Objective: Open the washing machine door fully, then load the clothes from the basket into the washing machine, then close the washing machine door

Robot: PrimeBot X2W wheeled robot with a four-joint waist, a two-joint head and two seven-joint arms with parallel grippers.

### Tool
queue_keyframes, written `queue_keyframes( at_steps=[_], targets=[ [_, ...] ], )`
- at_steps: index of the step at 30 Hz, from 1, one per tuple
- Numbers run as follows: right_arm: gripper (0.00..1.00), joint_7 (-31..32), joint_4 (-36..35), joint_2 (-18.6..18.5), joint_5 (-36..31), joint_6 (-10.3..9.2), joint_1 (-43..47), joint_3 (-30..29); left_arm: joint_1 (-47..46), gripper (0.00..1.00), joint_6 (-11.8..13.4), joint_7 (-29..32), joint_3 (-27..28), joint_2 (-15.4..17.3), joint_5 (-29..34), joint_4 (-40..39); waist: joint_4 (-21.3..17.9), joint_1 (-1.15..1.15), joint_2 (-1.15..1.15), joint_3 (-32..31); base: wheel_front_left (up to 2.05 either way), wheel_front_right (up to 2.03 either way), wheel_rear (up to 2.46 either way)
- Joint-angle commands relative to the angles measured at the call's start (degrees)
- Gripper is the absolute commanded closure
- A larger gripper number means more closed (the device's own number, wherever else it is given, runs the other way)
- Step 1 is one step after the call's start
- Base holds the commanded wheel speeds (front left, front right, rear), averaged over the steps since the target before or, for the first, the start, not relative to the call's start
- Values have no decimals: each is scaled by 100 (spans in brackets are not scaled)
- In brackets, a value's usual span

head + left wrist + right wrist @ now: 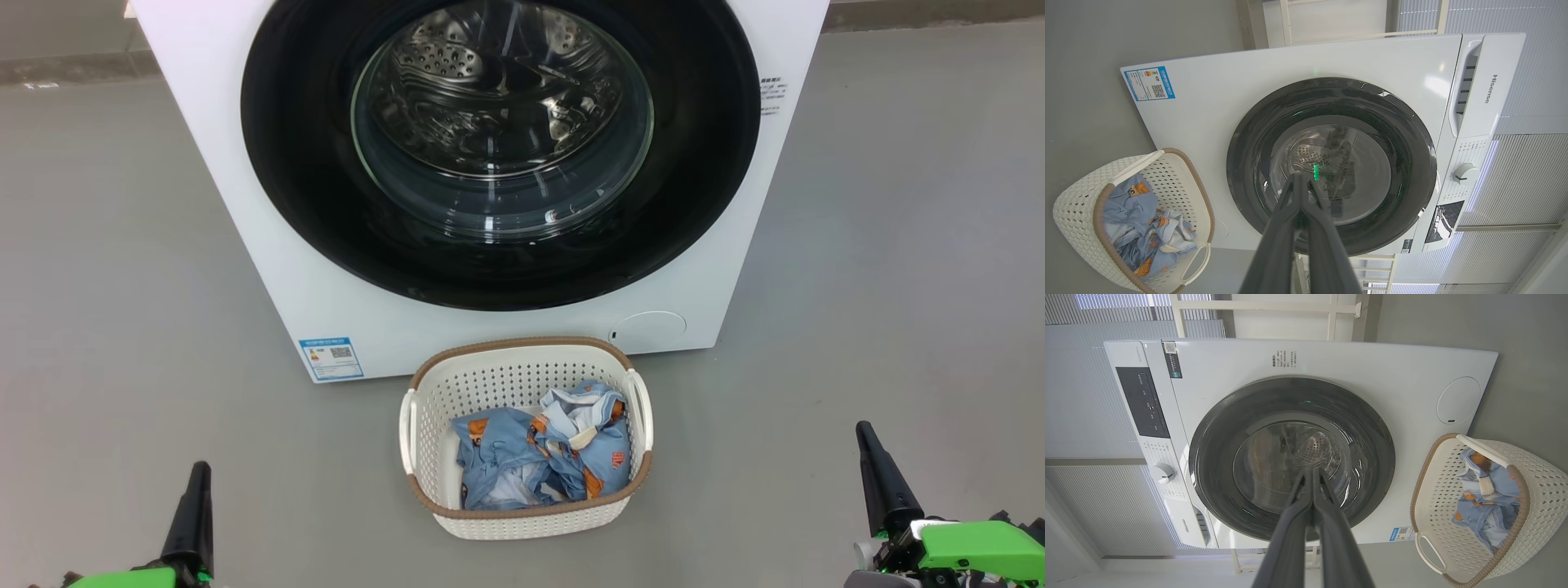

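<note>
The white washing machine (269, 245) stands ahead with its round black door (310, 196) closed flat against the front; the steel drum shows through the glass bowl. On the floor right in front sits the cream basket (424, 392) holding the light blue clothes (506, 449) with orange patches. My left gripper (196, 482) is at the lower left and my right gripper (869, 445) at the lower right, both shut and empty, well short of the machine. In the left wrist view the shut left gripper (1300, 179) points at the door (1249, 171); in the right wrist view the right gripper (1312, 473) does the same.
Grey floor (122, 286) spreads to both sides of the machine and basket. A blue sticker (331, 358) and a round flap (649, 331) sit low on the machine's front. The control panel with a dial (1466, 174) is at the machine's top.
</note>
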Motion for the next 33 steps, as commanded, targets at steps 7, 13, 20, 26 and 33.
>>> queue_keyframes(
  at_steps=[7,13,20,26,33],
  targets=[
    [100,48,-141,-22,-29,9,-232,125,-228,100,-67,41,200,81,47,-141,0,0,0,0,0,0,0],
    [100,48,-141,-22,-29,9,-232,124,-228,100,-67,42,201,81,48,-141,0,0,0,0,0,0,0],
    [0,-10,166,31,0,0,83,0,87,0,2,-4,-20,-72,-1,154,-1,0,0,0,0,0,0],
    [0,-73,145,29,-46,0,108,2,91,0,-1,-68,-68,-89,19,146,-1,10,0,-7,0,0,0],
    [0,-158,53,3,-93,1,109,12,53,0,-5,-163,-133,-79,44,82,-2,0,0,-2,0,0,0]
  ],
)
